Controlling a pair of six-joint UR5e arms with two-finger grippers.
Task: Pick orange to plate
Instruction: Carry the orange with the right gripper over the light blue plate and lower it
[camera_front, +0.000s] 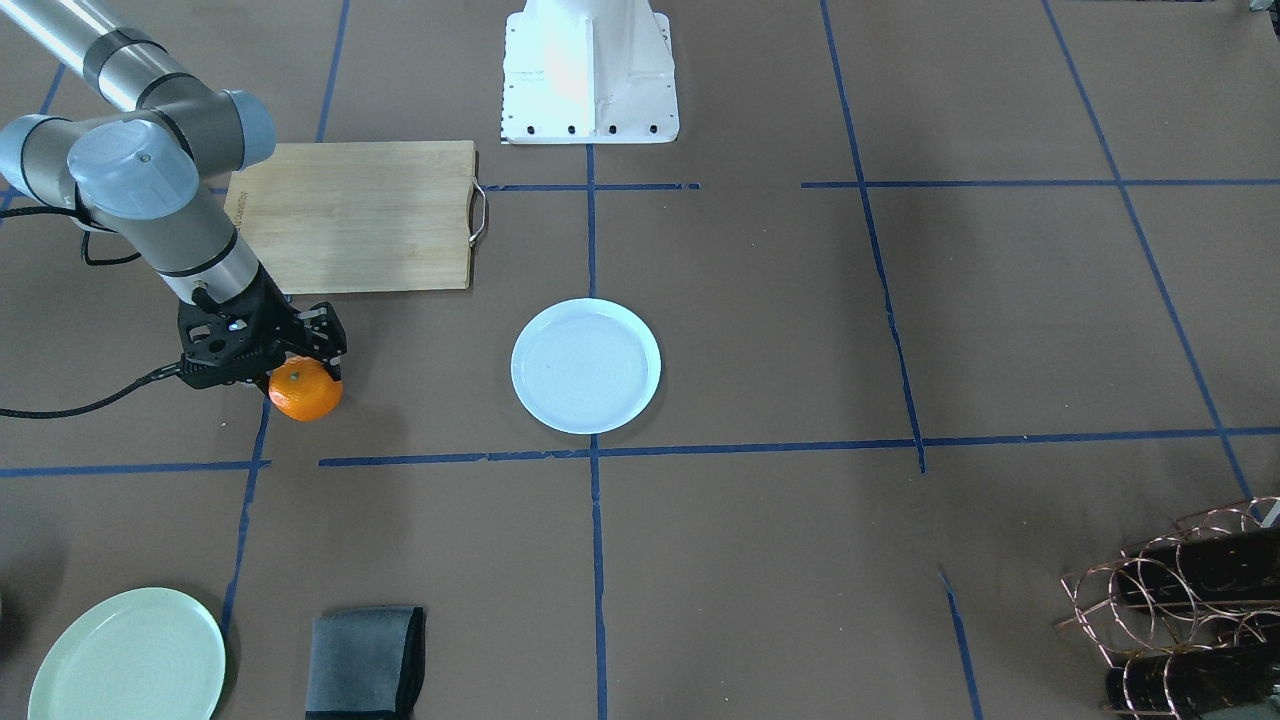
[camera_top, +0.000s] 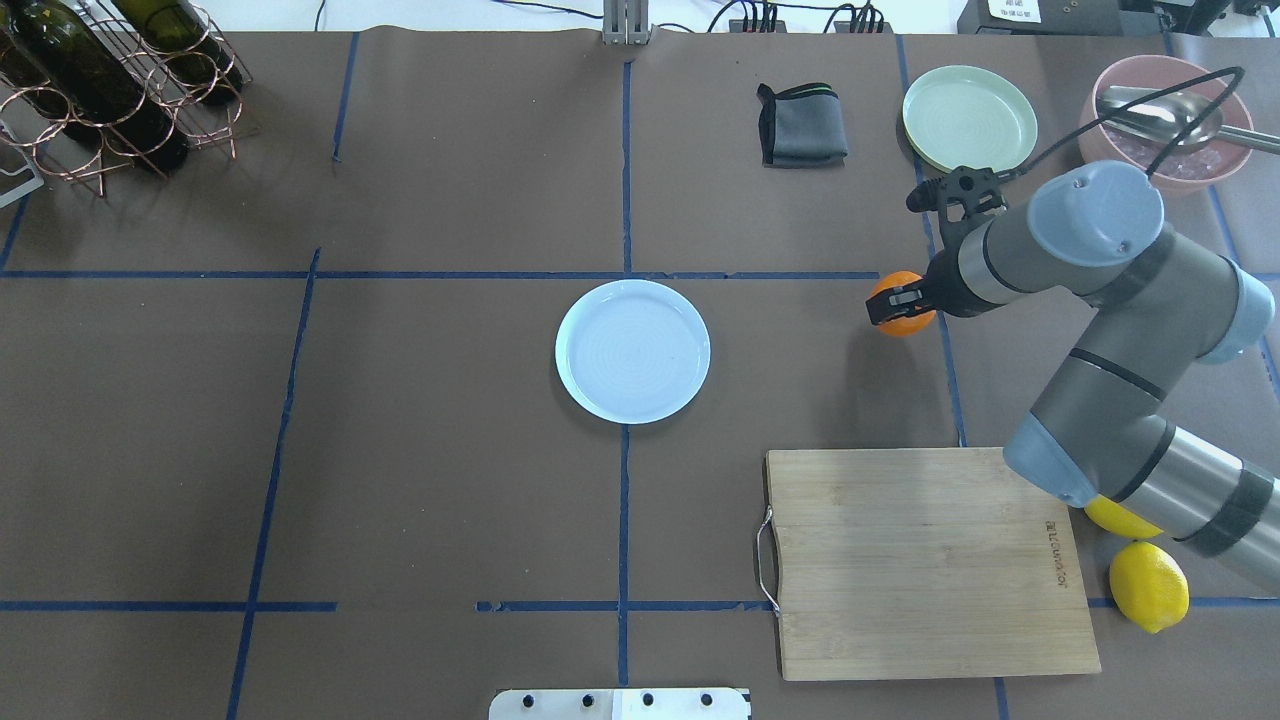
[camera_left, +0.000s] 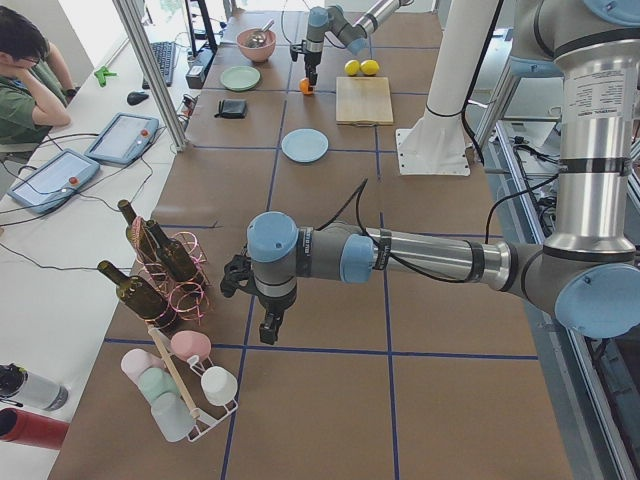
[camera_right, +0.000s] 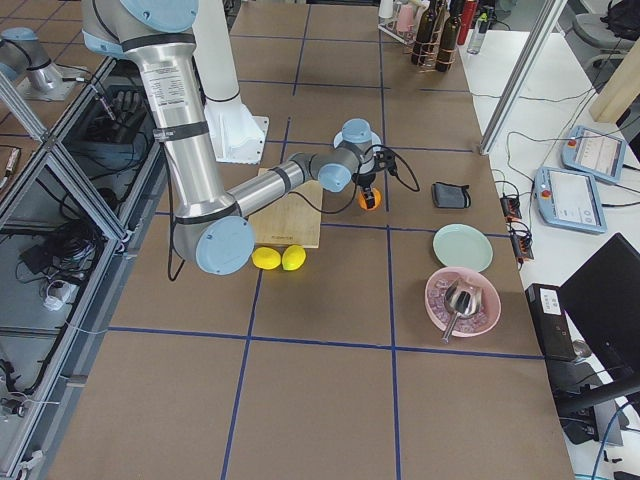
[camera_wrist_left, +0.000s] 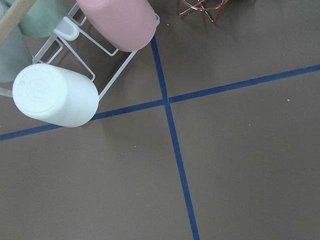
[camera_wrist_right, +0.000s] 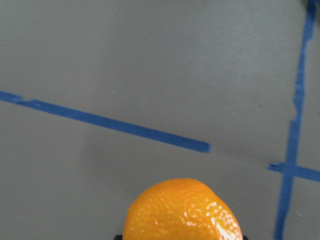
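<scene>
My right gripper (camera_front: 303, 370) is shut on the orange (camera_front: 308, 395), a small bright-orange fruit held a little above the brown table. From overhead the orange (camera_top: 906, 324) hangs right of the white bluish plate (camera_top: 632, 350), well apart from it. The plate (camera_front: 586, 365) lies empty at the table's middle. The right wrist view shows the orange (camera_wrist_right: 182, 210) at its bottom edge with the table beyond. My left gripper (camera_left: 268, 328) shows only in the exterior left view, near the bottle rack, and I cannot tell whether it is open or shut.
A wooden cutting board (camera_top: 920, 560) lies near the right arm, with two lemons (camera_top: 1148, 585) beside it. A pale green plate (camera_top: 968, 117), grey cloth (camera_top: 800, 125) and pink bowl (camera_top: 1165, 140) sit at the far right. A wine rack (camera_top: 110, 90) is far left.
</scene>
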